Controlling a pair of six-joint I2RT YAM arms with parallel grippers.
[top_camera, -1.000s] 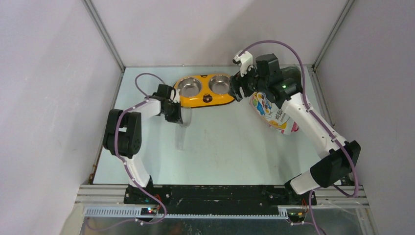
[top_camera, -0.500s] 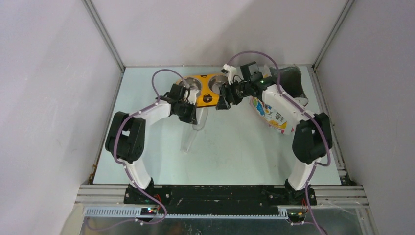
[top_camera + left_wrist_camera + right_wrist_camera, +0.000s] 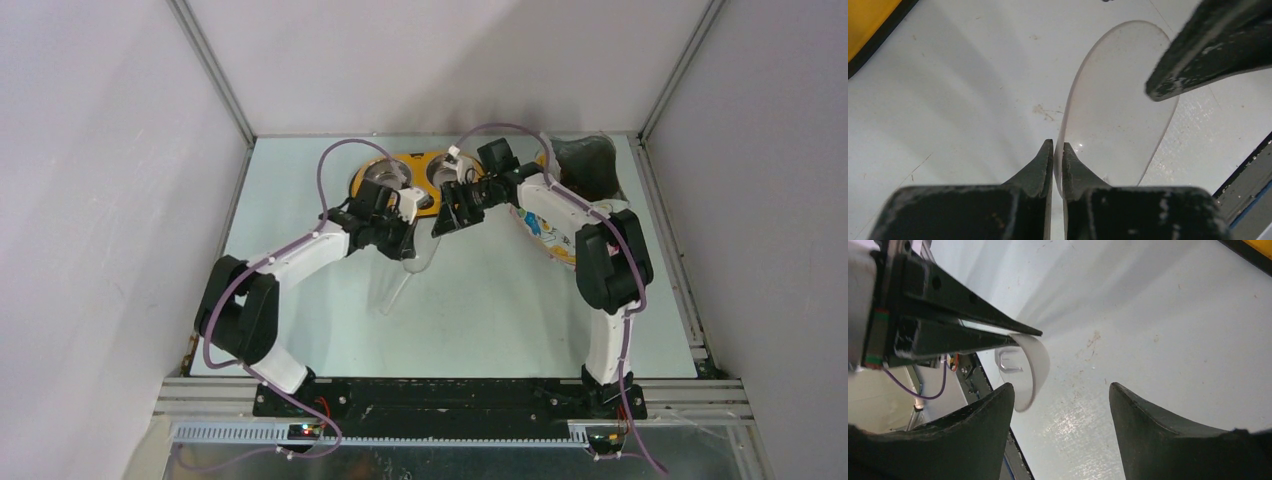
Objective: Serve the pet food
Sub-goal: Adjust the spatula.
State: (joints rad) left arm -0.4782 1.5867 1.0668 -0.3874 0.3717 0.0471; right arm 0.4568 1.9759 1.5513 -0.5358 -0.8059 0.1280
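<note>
Both arms had swung inward before the yellow double bowl, and with the pet food unseen, presumably inside the foil bag lying at the worktop's right, my left gripper pinched the clear scoop while my right gripper gaped beside it, so I judged a handover next.

The table under my arms was pale, nearly white, and marked with faint scuffs and specks. The yellow double bowl sat at its far edge with two steel cups in it. Near the far right corner lay the pet food bag.
</note>
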